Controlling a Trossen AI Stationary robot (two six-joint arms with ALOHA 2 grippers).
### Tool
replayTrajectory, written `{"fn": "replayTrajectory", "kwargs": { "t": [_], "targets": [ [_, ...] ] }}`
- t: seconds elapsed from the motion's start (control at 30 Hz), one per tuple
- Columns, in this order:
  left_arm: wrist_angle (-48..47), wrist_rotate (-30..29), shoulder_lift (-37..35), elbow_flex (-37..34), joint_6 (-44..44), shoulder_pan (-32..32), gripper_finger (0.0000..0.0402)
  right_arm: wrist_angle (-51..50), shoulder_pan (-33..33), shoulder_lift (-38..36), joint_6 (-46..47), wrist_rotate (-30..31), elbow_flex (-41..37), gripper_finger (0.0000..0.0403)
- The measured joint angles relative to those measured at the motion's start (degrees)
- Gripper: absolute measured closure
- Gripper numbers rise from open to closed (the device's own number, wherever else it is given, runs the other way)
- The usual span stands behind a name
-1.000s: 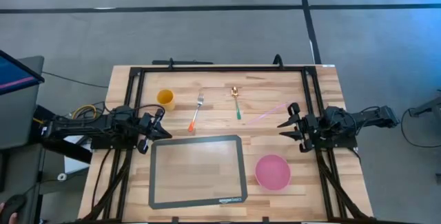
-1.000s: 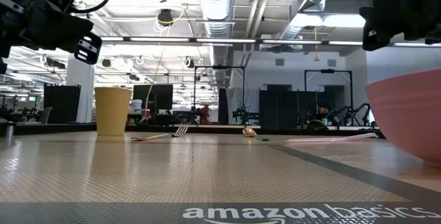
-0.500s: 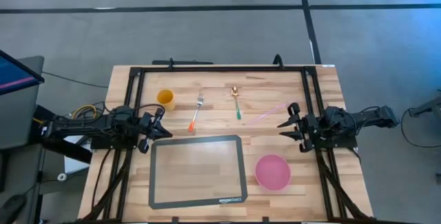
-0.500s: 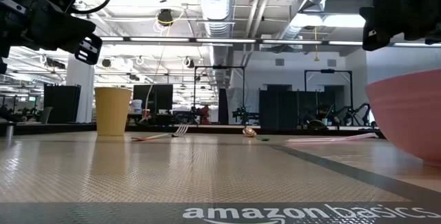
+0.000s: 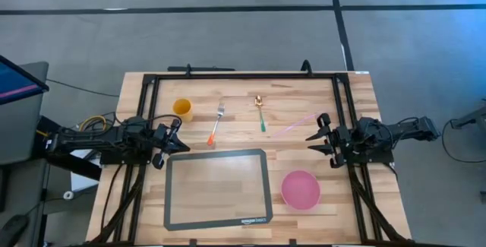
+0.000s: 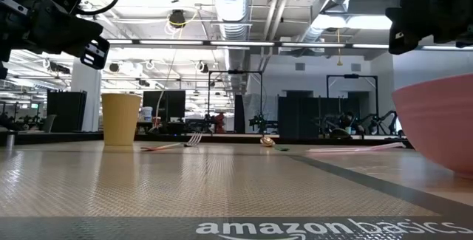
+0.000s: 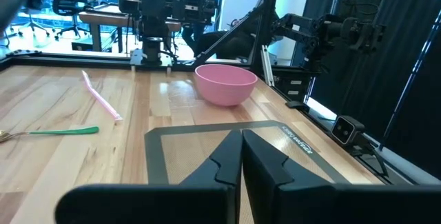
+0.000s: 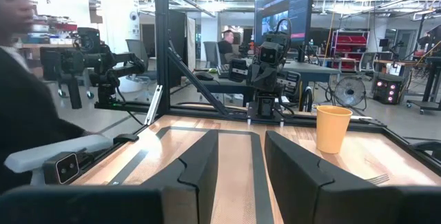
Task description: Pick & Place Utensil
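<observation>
An orange-handled fork [image 5: 216, 123], a green-handled spoon [image 5: 260, 114] and a pink straw [image 5: 296, 124] lie flat on the wooden table's far half. A yellow cup [image 5: 182, 109] stands left of the fork. The pink bowl [image 5: 301, 188] sits right of the dark-rimmed mat [image 5: 218, 188]. My left gripper [image 5: 171, 137] hovers shut by the mat's far left corner. My right gripper [image 5: 320, 136] hovers open near the straw's right end. In the left wrist view the shut fingers [image 7: 241, 156] point over the mat toward the bowl [image 7: 225, 84]. The right wrist view shows the cup [image 8: 333, 128].
A black metal frame [image 5: 243, 75] runs around the table's far edge and sides. A person's dark sleeve [image 8: 24, 120] shows beside the table in the right wrist view. Bare wood lies between the utensils and the mat.
</observation>
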Motion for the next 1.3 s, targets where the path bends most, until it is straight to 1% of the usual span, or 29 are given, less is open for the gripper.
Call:
{"fn": "replayTrajectory", "kwargs": {
  "t": [1.3],
  "targets": [
    [1.53,0.02,0.0,0.0,0.0,0.0,0.0389,0.0,0.0,-0.01,0.0,0.02,-0.01,0.029]
  ]
}}
